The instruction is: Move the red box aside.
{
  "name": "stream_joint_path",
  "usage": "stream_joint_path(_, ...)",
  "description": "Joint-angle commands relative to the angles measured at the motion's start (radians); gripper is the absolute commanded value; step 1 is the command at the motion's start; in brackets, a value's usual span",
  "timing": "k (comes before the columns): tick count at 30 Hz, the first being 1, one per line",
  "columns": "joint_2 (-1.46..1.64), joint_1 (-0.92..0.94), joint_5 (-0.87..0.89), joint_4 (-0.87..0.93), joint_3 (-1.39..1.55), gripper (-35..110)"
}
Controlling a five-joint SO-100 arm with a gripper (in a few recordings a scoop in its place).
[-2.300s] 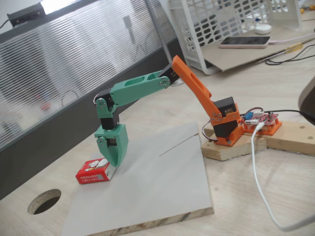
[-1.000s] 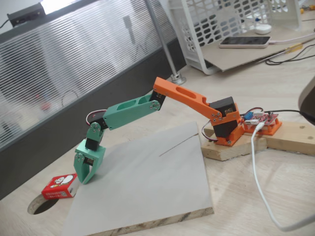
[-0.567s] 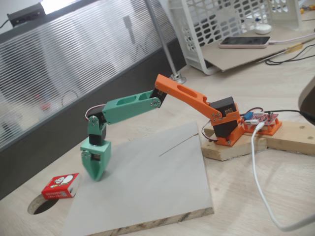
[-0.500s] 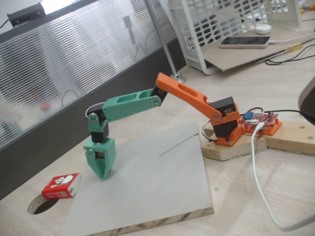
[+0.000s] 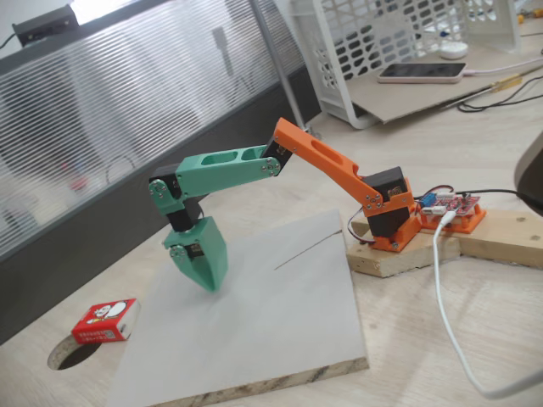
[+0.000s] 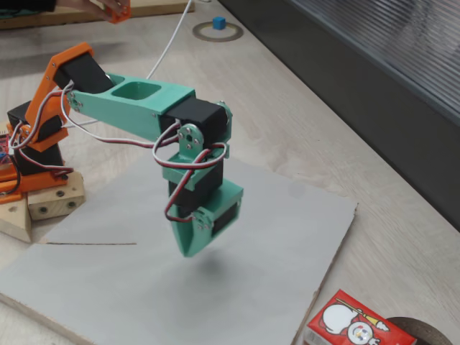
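Since half a second ago I have swung my gripper (image 5: 209,284) toward the middle of the frame, away from the red box (image 5: 104,320), which has not shifted from where it lay then. My fingers are closed together into one green wedge, gripping nothing, and the tip hangs above the grey board (image 5: 280,322) without touching it; in the other fixed view the gripper (image 6: 191,248) hovers over the board (image 6: 287,237) with a faint shadow under it.

The red box lies flat on the wooden table (image 5: 475,339) at the lower left of that fixed view, just off the left edge of the board and right beside the round hole (image 5: 76,348) in the tabletop. In the other fixed view the box (image 6: 356,327) sits at the bottom right of the frame, its white cartoon picture facing up, next to the board's near corner and the rim of the hole (image 6: 420,332). It is well apart from my gripper.

My green forearm (image 5: 225,170) runs nearly level from the elbow, and my orange upper arm (image 5: 327,161) slopes down to the orange base (image 5: 390,212) on a wooden block (image 5: 399,254) at the right of centre
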Motion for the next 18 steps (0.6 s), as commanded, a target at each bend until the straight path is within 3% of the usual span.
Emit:
stream_joint_path(1,0.100,0.008,0.015,0.126,-0.017,4)
stream_joint_path(18,0.344,0.008,0.015,0.155,-0.005,4)
